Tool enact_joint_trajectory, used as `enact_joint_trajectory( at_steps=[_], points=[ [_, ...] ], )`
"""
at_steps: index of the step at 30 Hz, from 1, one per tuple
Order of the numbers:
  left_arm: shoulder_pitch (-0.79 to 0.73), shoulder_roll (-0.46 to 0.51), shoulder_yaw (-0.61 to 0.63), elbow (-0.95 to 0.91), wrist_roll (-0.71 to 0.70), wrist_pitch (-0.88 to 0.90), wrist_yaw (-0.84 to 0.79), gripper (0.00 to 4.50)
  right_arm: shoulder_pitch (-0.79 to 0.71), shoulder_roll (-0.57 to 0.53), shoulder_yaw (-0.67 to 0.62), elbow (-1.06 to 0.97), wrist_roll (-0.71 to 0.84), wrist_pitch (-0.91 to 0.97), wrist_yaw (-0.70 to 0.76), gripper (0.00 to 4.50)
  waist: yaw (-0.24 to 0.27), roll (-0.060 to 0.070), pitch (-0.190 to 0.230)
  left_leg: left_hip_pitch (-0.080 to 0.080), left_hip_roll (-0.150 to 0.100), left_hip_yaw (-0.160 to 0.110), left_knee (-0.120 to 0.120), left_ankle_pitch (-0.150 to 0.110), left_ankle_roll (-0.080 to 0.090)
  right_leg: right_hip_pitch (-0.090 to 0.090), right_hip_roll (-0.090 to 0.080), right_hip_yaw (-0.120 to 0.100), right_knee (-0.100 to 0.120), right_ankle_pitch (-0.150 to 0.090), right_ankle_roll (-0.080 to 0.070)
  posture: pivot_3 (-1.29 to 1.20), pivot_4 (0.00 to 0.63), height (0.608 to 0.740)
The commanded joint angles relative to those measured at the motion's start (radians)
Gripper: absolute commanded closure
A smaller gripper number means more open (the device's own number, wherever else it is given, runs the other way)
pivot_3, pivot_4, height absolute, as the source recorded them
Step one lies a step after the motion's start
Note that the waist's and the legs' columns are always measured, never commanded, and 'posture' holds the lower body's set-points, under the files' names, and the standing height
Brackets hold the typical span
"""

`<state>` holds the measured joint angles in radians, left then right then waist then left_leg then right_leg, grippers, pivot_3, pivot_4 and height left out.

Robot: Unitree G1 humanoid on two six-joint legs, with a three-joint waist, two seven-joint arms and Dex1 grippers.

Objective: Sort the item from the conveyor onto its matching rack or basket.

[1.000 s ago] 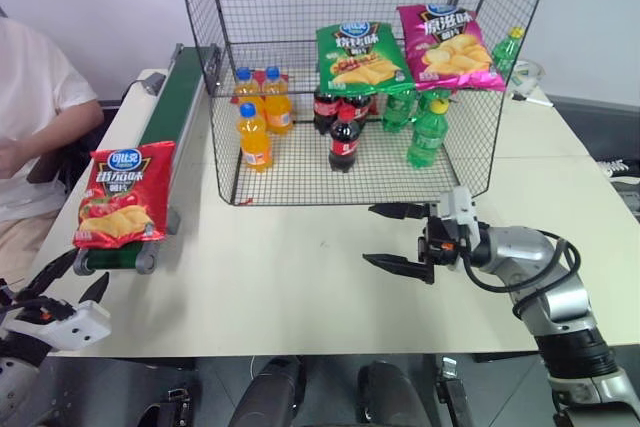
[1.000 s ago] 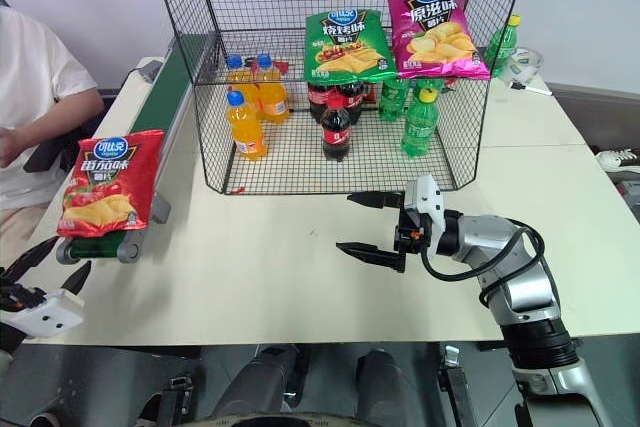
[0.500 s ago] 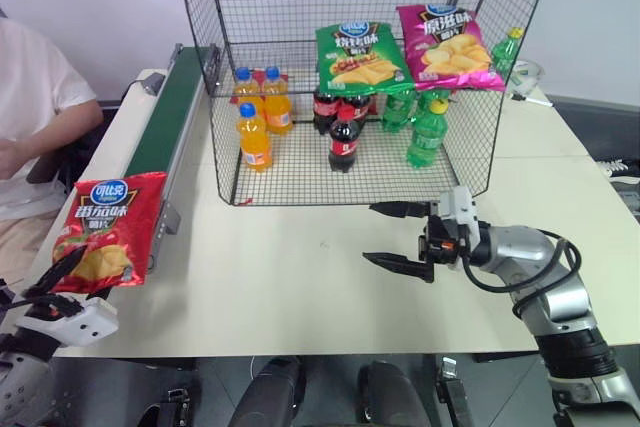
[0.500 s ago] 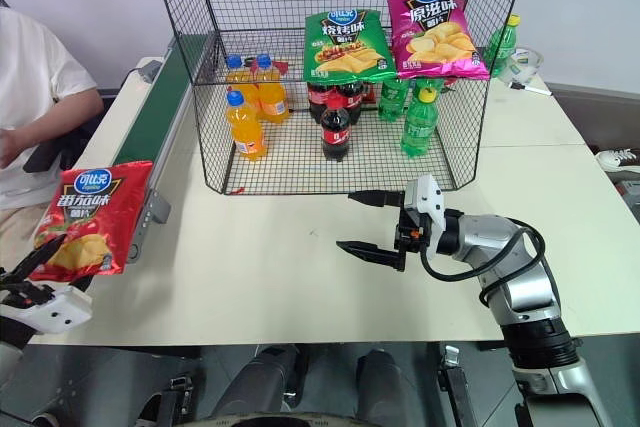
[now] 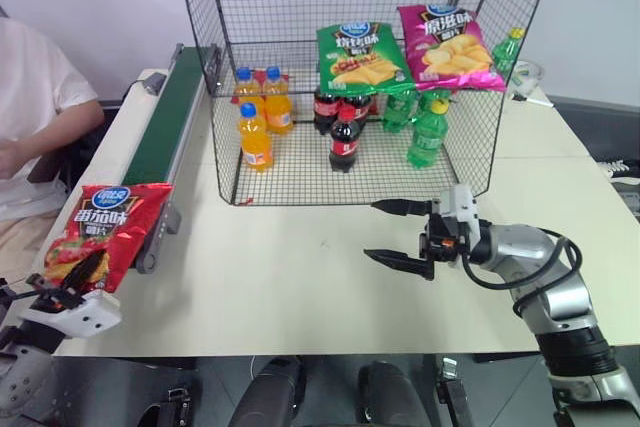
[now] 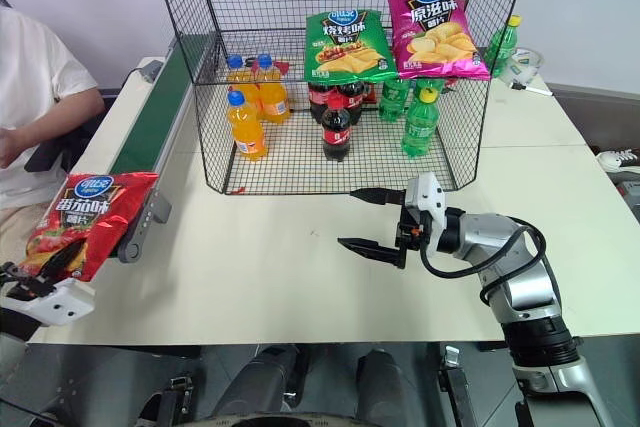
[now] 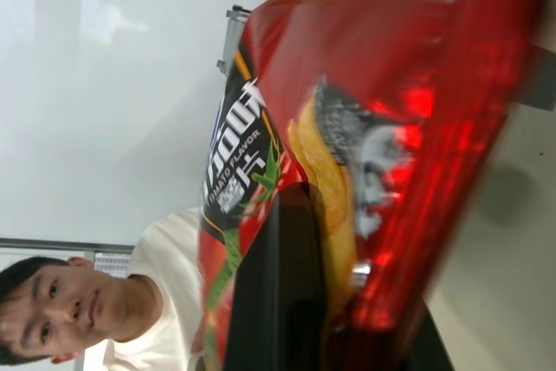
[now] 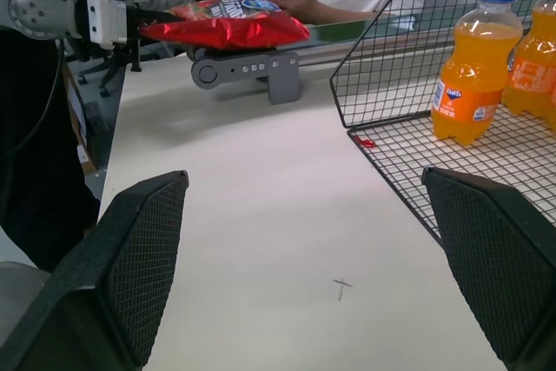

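At lower left, the left gripper (image 5: 78, 282) has its jaws clamped on the red bag (image 5: 108, 232) at the conveyor (image 5: 165, 127) end; next, carry it to the rack (image 5: 350, 67) shelf, while the right gripper (image 5: 400, 237) gapes empty.

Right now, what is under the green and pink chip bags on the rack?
Under the green bag and pink bag, cola bottles and green bottles stand on the rack floor. The bags cover the tops of the rear bottles.
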<state>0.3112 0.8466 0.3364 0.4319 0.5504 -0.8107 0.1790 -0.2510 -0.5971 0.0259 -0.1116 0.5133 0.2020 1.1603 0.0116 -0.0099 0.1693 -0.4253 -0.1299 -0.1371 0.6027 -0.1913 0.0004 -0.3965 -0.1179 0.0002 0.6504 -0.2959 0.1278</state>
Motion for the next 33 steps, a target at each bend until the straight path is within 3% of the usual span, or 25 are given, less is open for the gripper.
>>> enact_joint_trajectory(
  at_steps=[1, 10, 14, 19, 26, 33],
  points=[
    [0.009, 0.020, 0.062, -0.057, -0.080, -0.001, 0.006, 4.49, -0.011, -0.002, -0.043, -0.014, 0.004, -0.032, -0.009, 0.00, 0.000, 0.000, 0.000, 0.000, 0.000, 0.000, 0.000, 0.000, 0.000, 0.000, 0.000, 0.000, 0.000, 0.000, 0.000, 0.00, 0.150, 0.740],
    [-0.018, 0.024, 0.183, -0.394, -0.111, 0.106, -0.072, 4.49, -0.029, 0.129, -0.114, -0.032, -0.055, -0.225, -0.200, 0.00, 0.001, -0.001, 0.000, 0.000, 0.000, 0.000, 0.001, 0.000, 0.000, 0.001, 0.000, 0.000, 0.001, 0.000, 0.000, 0.00, 0.150, 0.740],
    [-0.115, 0.026, 0.159, -0.544, -0.114, 0.182, -0.146, 4.49, -0.032, 0.180, -0.126, -0.039, -0.099, -0.286, -0.301, 0.00, 0.000, -0.001, 0.000, 0.000, 0.000, 0.000, 0.002, 0.000, 0.000, 0.000, 0.001, 0.000, 0.002, 0.000, 0.000, 0.00, 0.150, 0.740],
    [-0.335, -0.013, 0.019, -0.677, -0.117, 0.287, -0.238, 4.49, -0.043, 0.248, -0.129, -0.043, -0.167, -0.339, -0.439, 0.00, 0.000, 0.000, 0.000, 0.000, 0.000, 0.000, 0.004, 0.001, 0.000, 0.000, 0.001, 0.000, 0.004, 0.000, 0.000, 0.00, 0.150, 0.740],
    [-0.687, -0.147, -0.205, -0.580, 0.002, 0.400, -0.229, 4.49, -0.039, 0.306, -0.084, -0.054, -0.256, -0.364, -0.558, 0.00, -0.002, 0.000, -0.001, 0.000, -0.001, 0.000, 0.004, 0.003, -0.001, -0.001, 0.004, 0.001, 0.011, 0.001, 0.001, 0.00, 0.150, 0.740],
    [-0.962, -0.265, -0.371, -0.296, 0.162, 0.455, -0.092, 4.49, -0.037, 0.290, -0.087, -0.048, -0.263, -0.364, -0.582, 0.00, -0.001, 0.000, -0.001, 0.000, -0.001, 0.000, 0.006, 0.005, -0.003, 0.001, 0.005, 0.001, 0.013, 0.001, 0.001, 0.00, 0.150, 0.740]
  ],
)
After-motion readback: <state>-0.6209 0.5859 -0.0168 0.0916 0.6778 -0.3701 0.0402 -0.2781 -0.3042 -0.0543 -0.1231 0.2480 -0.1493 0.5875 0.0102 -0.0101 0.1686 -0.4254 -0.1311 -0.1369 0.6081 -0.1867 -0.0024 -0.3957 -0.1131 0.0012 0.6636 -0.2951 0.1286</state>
